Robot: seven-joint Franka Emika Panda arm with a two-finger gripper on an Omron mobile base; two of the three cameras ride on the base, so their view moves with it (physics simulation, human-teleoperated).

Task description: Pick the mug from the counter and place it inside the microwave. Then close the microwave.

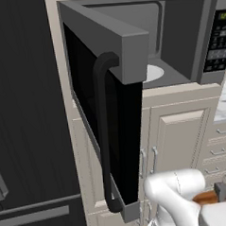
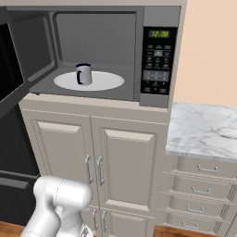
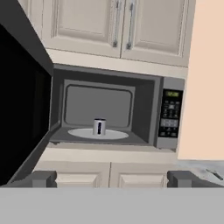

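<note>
Mug upright on the pale turntable inside the microwave, left of the plate's centre, dark handle facing the viewer; nothing grips it. In the hand view the mug is small and its rim detail cannot be made out. Door swung wide open to the left; in the left base view it hides most of the cavity, leaving a sliver of turntable. End effector held back from the microwave, fingers spread wide apart, empty. Bench to the right, cut off by the frame edge, above drawers. Cabinet doors below the microwave.
</note>
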